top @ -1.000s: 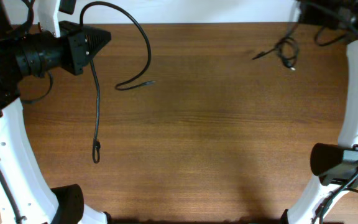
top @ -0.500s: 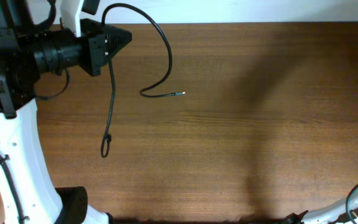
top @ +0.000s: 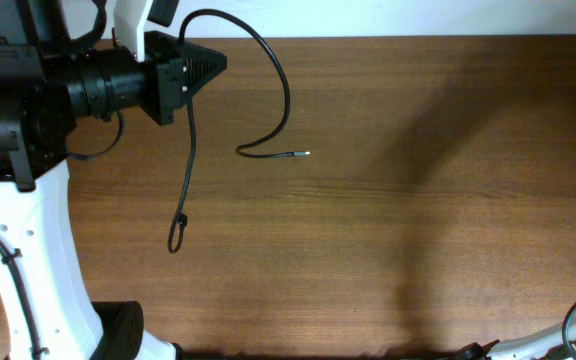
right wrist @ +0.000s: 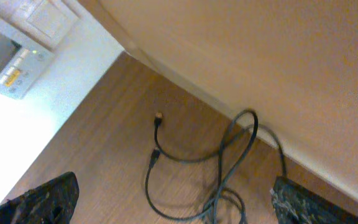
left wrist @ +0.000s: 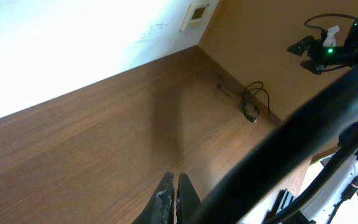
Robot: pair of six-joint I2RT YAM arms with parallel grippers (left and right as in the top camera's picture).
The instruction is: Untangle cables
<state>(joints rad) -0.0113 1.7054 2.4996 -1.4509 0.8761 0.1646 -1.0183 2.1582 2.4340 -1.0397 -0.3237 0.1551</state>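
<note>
Cable strand pinched in left pincer at table 10 o'clock, knotted bundle ahead of spread right pincer; lay strand well clear before regrasping bundle.

Brown wooden table against a white wall.

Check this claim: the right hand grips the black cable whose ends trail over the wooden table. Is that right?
No. The left hand grips the black cable, as the overhead view shows; its ends do trail over the wooden table.
</note>
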